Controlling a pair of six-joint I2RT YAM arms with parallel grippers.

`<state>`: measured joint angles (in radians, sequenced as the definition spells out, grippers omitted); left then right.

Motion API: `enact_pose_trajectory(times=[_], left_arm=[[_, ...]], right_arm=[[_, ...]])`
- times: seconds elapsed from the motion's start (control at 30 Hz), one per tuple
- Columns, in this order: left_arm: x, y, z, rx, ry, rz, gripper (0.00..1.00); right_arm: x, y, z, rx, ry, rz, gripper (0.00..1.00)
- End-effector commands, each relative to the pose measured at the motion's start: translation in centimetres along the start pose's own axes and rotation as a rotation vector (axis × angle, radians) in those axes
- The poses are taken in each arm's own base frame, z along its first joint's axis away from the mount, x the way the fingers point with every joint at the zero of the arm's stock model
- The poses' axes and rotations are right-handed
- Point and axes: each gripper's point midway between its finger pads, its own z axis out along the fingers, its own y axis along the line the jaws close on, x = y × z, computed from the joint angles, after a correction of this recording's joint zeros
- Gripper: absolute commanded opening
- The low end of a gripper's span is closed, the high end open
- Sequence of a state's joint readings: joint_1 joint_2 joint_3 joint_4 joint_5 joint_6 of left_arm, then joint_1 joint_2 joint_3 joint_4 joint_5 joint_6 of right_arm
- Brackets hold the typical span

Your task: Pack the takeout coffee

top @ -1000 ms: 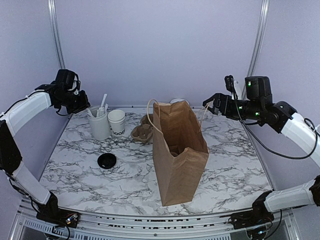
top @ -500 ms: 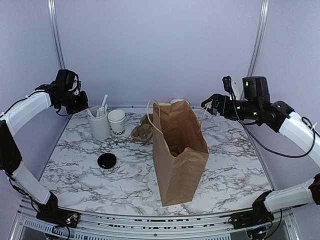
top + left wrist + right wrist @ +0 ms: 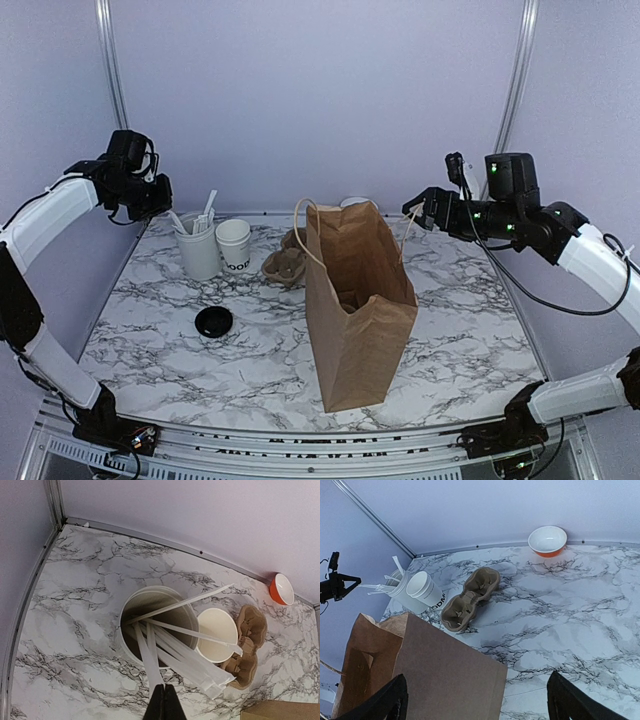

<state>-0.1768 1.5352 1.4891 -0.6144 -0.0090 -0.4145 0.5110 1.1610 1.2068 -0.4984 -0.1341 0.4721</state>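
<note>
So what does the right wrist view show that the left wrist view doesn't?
Only the right wrist view: the right tool with its fingers wide open, the dark lettering on the takeout coffee cup, and most of the brown paper bag.
Only the left wrist view: a look straight down into the white canister of sticks and into the lidless cup, which looks empty.
Both: canister, cup, pulp cup tray, orange bowl, marble table, at least a corner of the bag, and the left tool, shut.

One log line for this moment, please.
left gripper: shut above canister | right gripper: open near bag | cup: unlidded | lid: on table
</note>
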Motion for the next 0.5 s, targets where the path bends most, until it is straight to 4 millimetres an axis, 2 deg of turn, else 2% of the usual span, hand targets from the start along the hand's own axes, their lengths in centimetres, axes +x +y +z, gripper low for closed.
enact_pose_trajectory(times=[0.0,0.23,0.47], left_arm=[[-2.01,-0.78,-2.91,0.015,-0.055,0.033,0.00],[-2.69,-0.97,-3.69,0.013,-0.065,0.043,0.00],[-2.70,-1.35,-2.90,0.023,-0.035,0.049,0.00]], right_arm=[[-1.05,0.33,-0.11,-0.015,-0.028,0.008,0.93],[-0.98,0.28,0.17,-0.014,-0.022,0.006,0.93],[-0.94,0.30,0.45,-0.015,-0.016,0.005,0.93]])
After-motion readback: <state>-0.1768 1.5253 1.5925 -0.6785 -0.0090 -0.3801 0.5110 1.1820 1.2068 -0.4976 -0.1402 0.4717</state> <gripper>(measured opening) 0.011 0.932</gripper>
